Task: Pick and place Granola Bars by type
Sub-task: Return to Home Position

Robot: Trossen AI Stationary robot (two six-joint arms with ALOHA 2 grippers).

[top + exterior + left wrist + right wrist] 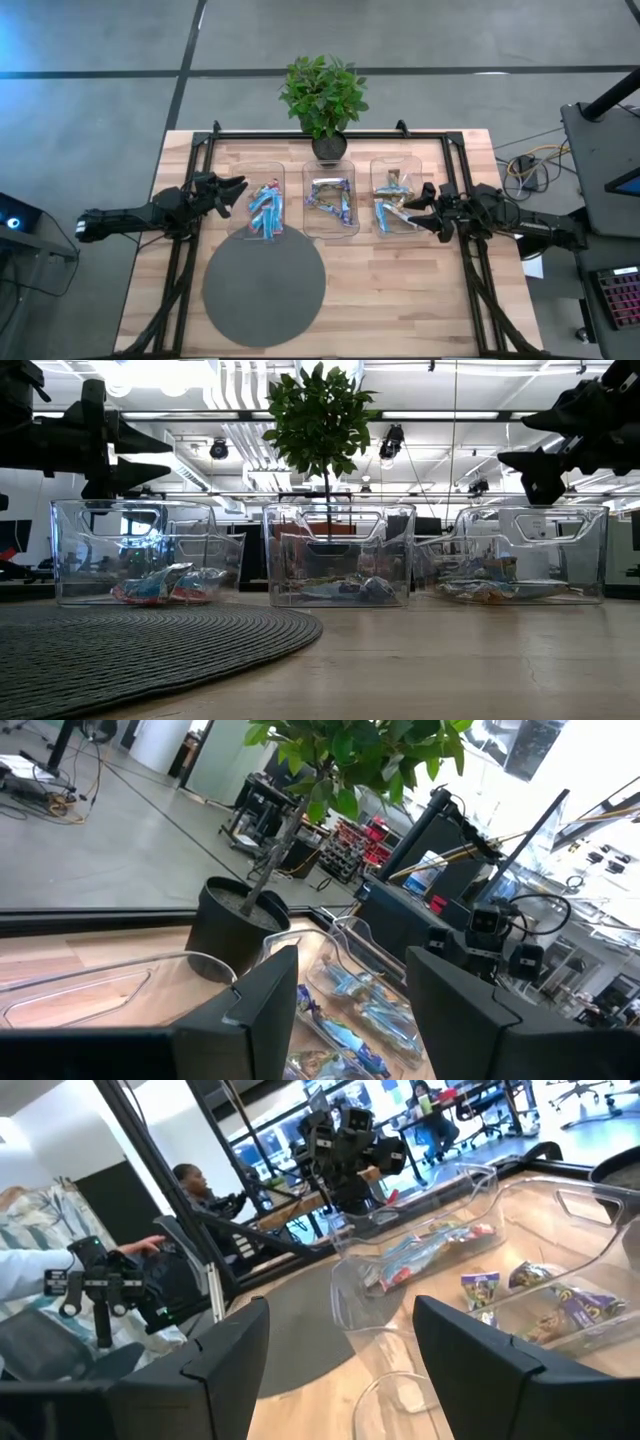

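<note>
Granola bars (pixel 265 208): sorted, by the look of it, into three clear bins set in a row across the tabletop (pixel 400 290). Blue-and-red wrappers heaped in the left bin (pixel 262 166), purple multicoloured ones in the middle bin (pixel 330 234), tan, silvery and pale blue ones in the right bin (pixel 395 161). None loose on the wood, none on the round grey mat (pixel 264 290) in front of the bins. Judged from that: placing done, nothing left to pick, only the parking of the arms outstanding. Cannot vouch for every wrapper in each heap; too small to tell.

Left gripper (pixel 238 196): just beside the outer side of the left bin, raised above rim height in the low view. Jaws part open, nothing between them, touching nothing. Right gripper (pixel 412 210): over the outer edge of the right bin, likewise above its rim. Jaws part open, empty, clear of the bars beneath. Potted plant (pixel 322 95) behind the middle bin, well away from both.
</note>
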